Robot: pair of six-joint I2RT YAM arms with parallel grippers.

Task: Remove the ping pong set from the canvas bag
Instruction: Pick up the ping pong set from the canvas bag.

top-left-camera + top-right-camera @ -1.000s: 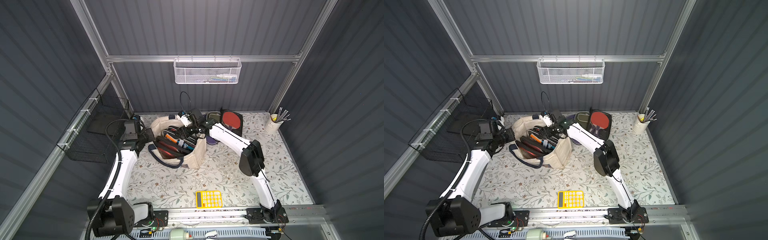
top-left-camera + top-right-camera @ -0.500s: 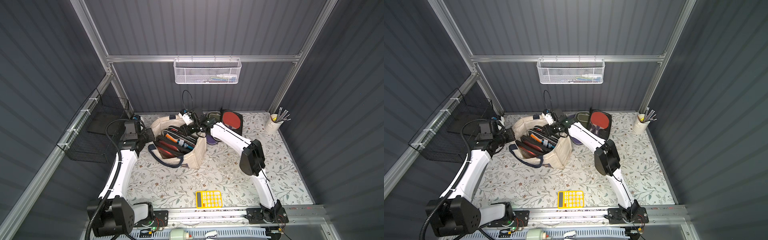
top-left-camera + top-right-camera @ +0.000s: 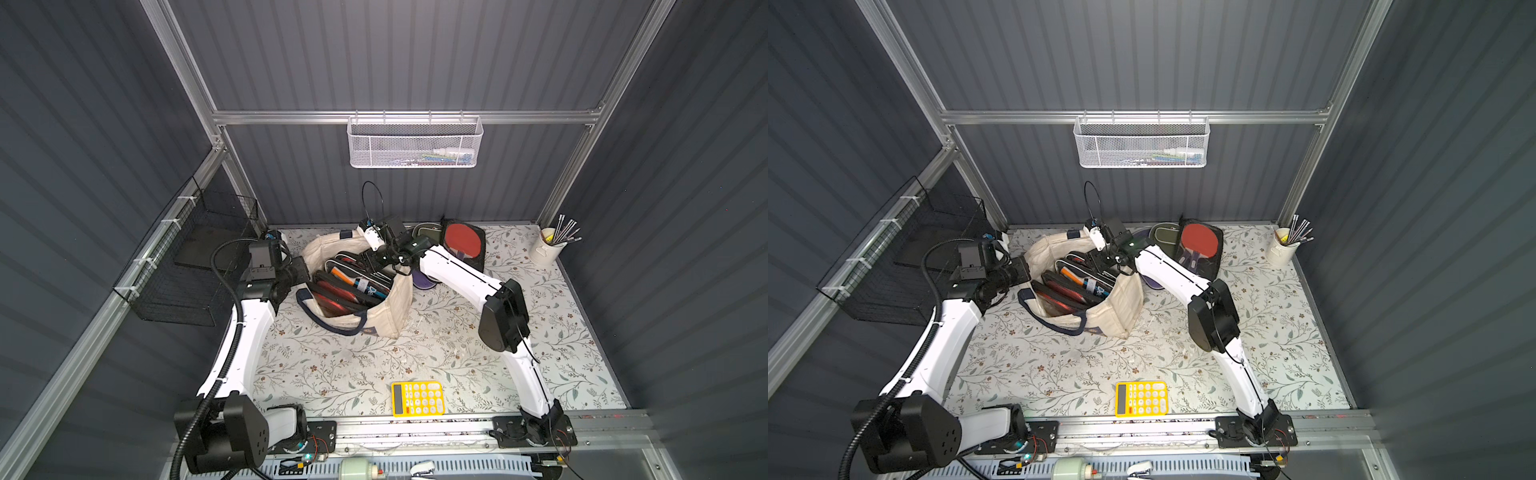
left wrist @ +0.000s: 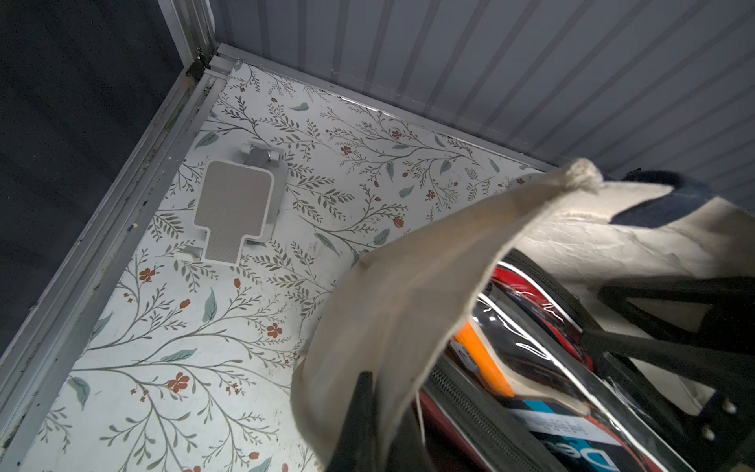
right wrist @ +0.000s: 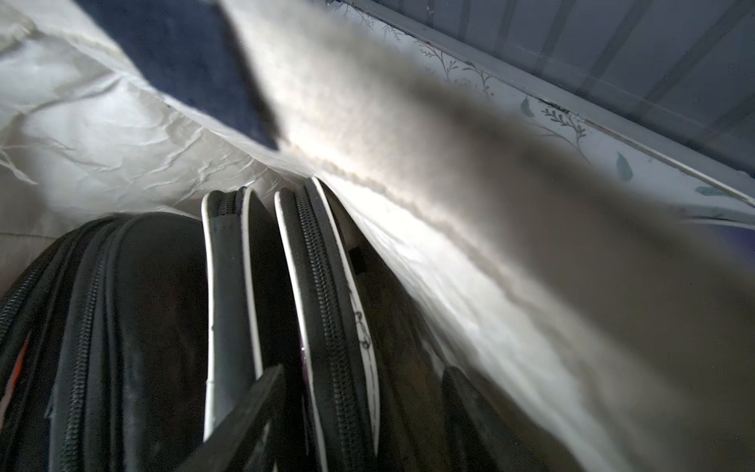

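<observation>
The cream canvas bag (image 3: 395, 309) (image 3: 1127, 305) stands open at the back of the table. Several zippered ping pong set cases (image 3: 353, 286) stand on edge inside it. One has a clear front showing an orange handle (image 4: 486, 367). My left gripper (image 3: 305, 266) (image 4: 384, 402) is shut on the bag's left rim (image 4: 429, 261). My right gripper (image 3: 378, 259) (image 5: 359, 388) reaches down inside the bag's back right side. It is open, its jaws standing on either side of a black case with white piping (image 5: 327, 286), next to the bag wall.
An opened case with a red paddle (image 3: 463, 243) lies behind the right arm, a purple thing (image 3: 424, 279) beside it. A yellow calculator (image 3: 417, 399) lies front centre, a white pen cup (image 3: 546, 251) stands back right. A black wire basket (image 3: 195, 270) hangs left; a grey stand (image 4: 235, 212) lies in the corner.
The right gripper has shifted slightly over the bag's back right side and its jaws have changed width. The left arm has stayed on the rim.
</observation>
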